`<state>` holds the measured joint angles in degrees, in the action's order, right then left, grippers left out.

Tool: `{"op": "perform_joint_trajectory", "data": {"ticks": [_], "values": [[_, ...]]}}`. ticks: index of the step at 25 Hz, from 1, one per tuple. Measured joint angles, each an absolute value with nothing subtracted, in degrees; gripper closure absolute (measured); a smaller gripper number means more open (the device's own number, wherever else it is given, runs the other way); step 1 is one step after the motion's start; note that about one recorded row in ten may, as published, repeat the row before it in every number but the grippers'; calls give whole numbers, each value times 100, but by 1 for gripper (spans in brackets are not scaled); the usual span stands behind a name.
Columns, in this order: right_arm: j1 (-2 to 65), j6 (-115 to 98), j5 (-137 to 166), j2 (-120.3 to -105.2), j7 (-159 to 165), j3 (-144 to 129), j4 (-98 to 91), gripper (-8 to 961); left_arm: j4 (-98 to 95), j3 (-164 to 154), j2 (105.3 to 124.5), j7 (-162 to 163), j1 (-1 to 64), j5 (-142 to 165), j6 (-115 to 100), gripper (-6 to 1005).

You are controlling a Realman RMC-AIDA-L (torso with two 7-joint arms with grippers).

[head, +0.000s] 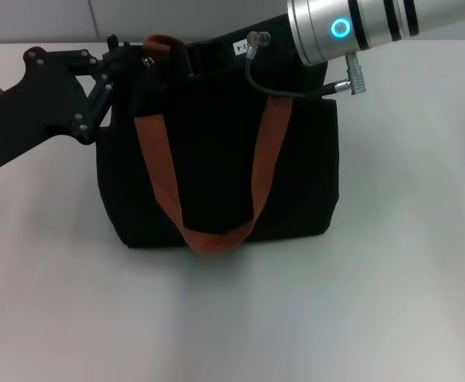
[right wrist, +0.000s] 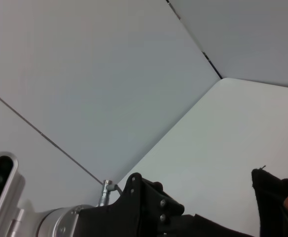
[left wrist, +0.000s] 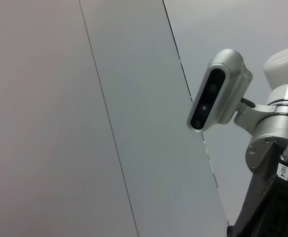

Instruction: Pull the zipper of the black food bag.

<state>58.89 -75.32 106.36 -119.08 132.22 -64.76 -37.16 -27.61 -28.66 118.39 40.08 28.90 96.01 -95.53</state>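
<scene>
The black food bag stands upright in the middle of the white table, with an orange-brown strap hanging down its front. My left gripper reaches in from the left to the bag's top left corner, beside the second strap. My right gripper comes from the upper right and lies over the bag's top edge. The zipper pull tab is hidden among the dark gripper parts. The right wrist view shows a bag corner and the left arm's black gripper body.
The white table spreads in front of and beside the bag. A grey panelled wall stands behind. The right arm's silver link and its cable hang over the bag's top right. The left wrist view shows the right arm's wrist camera.
</scene>
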Motion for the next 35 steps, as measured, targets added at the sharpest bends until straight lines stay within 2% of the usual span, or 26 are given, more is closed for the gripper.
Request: {"op": "perform_joint_trajectory", "data": {"ticks": [35], "values": [[5924, -7802, 10634, -11879, 13235, -6477, -3840, 877, -2806, -2866, 11809, 3992, 2742, 9606, -9585, 954]]}}
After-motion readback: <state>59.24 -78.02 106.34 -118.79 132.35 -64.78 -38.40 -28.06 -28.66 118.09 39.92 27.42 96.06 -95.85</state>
